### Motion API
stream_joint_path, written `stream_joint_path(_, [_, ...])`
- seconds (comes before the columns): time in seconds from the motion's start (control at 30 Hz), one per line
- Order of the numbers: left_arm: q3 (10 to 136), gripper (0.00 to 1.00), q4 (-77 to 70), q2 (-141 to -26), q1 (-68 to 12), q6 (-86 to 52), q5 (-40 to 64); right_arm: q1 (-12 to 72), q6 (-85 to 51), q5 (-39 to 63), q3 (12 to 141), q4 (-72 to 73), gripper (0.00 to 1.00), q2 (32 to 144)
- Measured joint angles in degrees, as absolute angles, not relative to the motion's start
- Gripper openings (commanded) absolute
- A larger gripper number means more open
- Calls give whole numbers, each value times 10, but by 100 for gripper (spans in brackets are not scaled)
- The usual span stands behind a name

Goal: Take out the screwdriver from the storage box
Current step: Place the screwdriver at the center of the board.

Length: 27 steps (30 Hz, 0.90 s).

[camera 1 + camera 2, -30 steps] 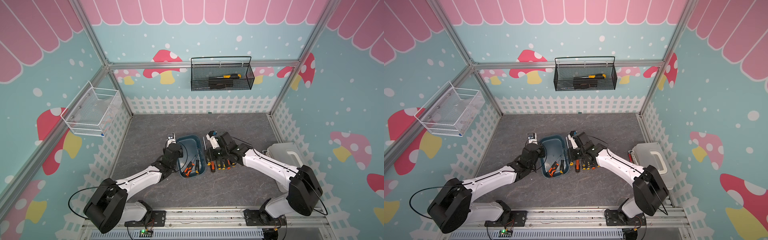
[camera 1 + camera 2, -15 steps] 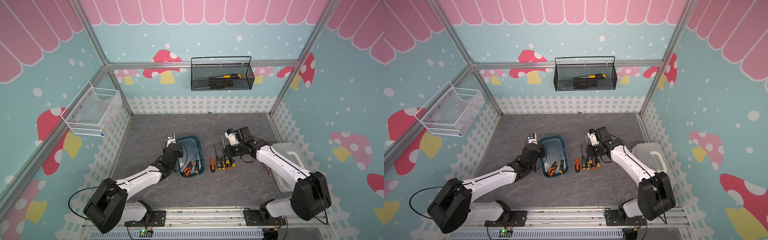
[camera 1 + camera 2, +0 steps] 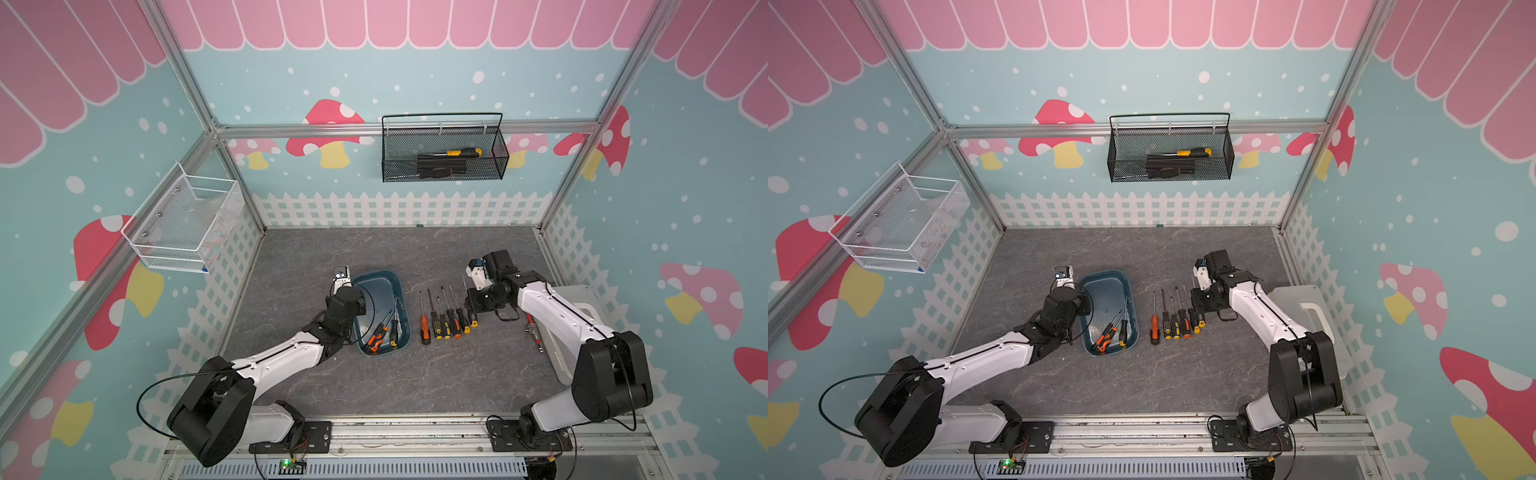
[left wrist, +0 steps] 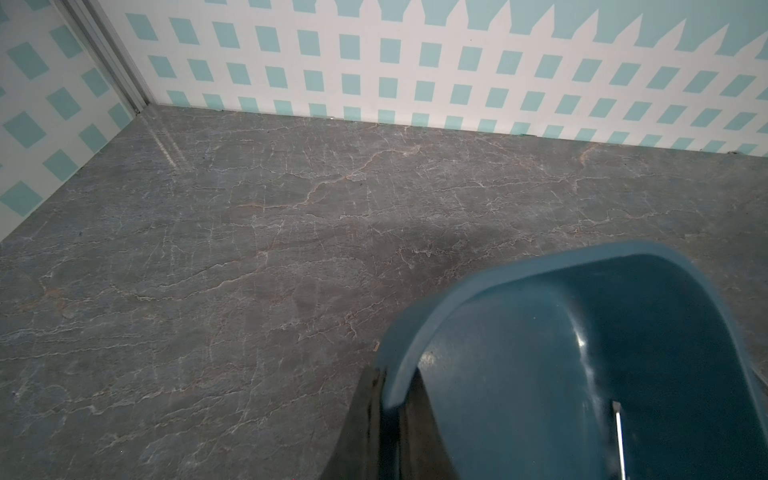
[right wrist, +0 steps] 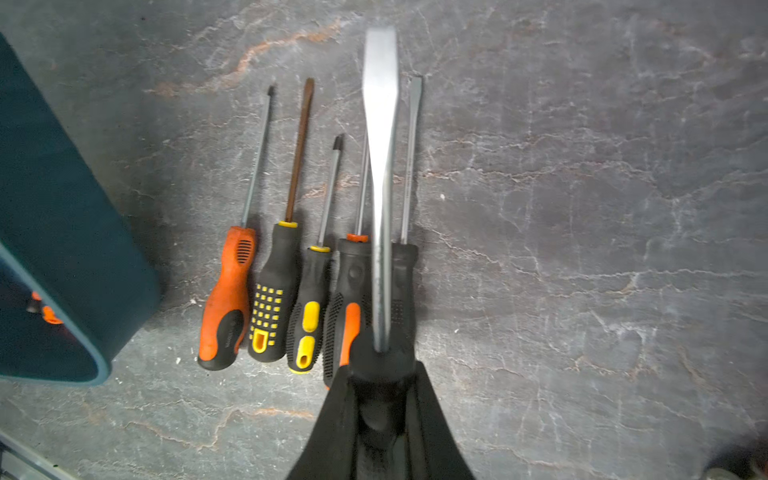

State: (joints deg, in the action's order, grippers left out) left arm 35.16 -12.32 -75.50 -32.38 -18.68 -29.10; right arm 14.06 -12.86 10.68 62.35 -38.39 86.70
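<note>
Since a second ago my right arm has swung away from above the row beside the box and now sits further out on its own side, while the left arm has not shifted. The right gripper [image 5: 380, 374] is clamped on the handle of a flat-blade screwdriver [image 5: 380, 158], whose broad blade points ahead of the fingers. In the right wrist view that blade crosses in front of the two outermost tools in the row of five screwdrivers [image 5: 286, 291]. These lie side by side on the table [image 3: 374, 249], handles toward me. In a top view the gripper is just beside the row's right end.

The storage box [image 3: 376, 276] rests on the table left of the row, close to it but not touching. More screwdrivers [image 3: 384, 330] lie in its near end. My left gripper [image 4: 392, 395] is closed on the box's left wall, one finger outside and one inside the rim.
</note>
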Motion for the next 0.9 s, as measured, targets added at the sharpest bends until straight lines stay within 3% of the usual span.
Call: stream_joint_path(0.9, [351,0,-126,-758,-324,-187,-291,83,-88,130,628,-358,0,1001])
